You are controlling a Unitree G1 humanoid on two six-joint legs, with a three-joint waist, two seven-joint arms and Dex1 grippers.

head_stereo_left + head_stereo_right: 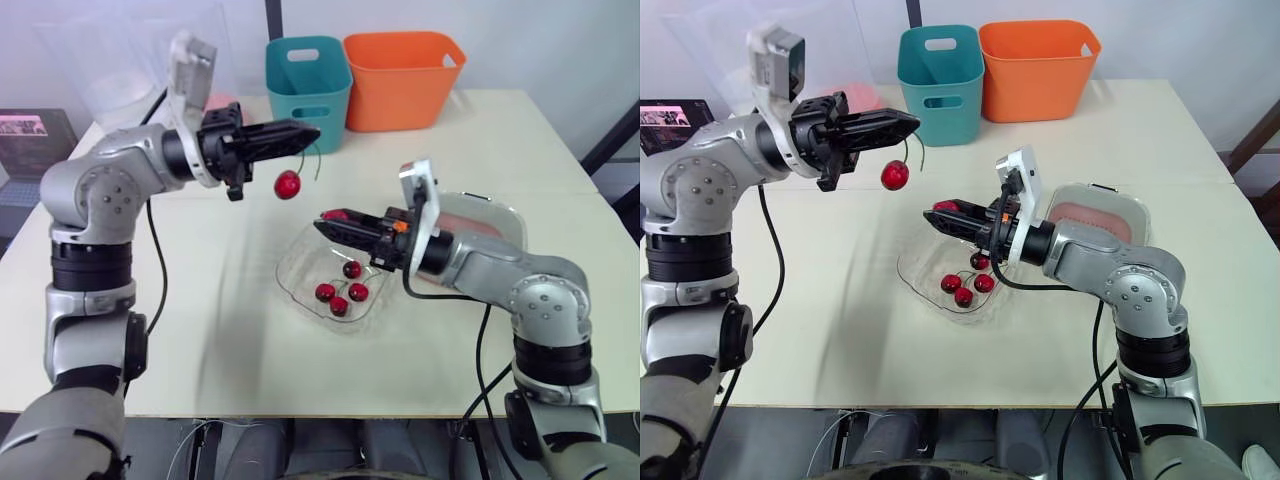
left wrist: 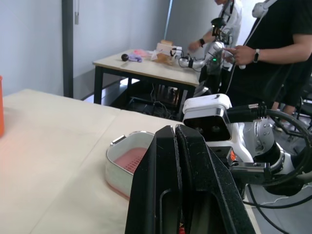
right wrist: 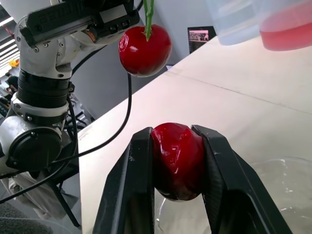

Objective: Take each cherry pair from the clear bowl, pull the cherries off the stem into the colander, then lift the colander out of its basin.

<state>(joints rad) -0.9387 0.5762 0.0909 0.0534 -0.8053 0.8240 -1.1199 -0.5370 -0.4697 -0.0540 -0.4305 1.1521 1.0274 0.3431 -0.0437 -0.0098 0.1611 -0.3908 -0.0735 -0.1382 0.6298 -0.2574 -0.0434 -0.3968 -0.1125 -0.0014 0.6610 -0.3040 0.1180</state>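
One glossy red cherry pinched, second cherry dangling, green stem

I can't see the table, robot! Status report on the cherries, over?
Left gripper shut on stem, hanging cherry below. Right gripper shut on second cherry over clear bowl. Four cherries wait in bowl. Colander sits behind right arm.

A red cherry hangs on a green stem pinched in the left pincer. A second cherry is clamped in the right pincer over the clear bowl, which holds four loose cherries. The pink colander sits in its basin.
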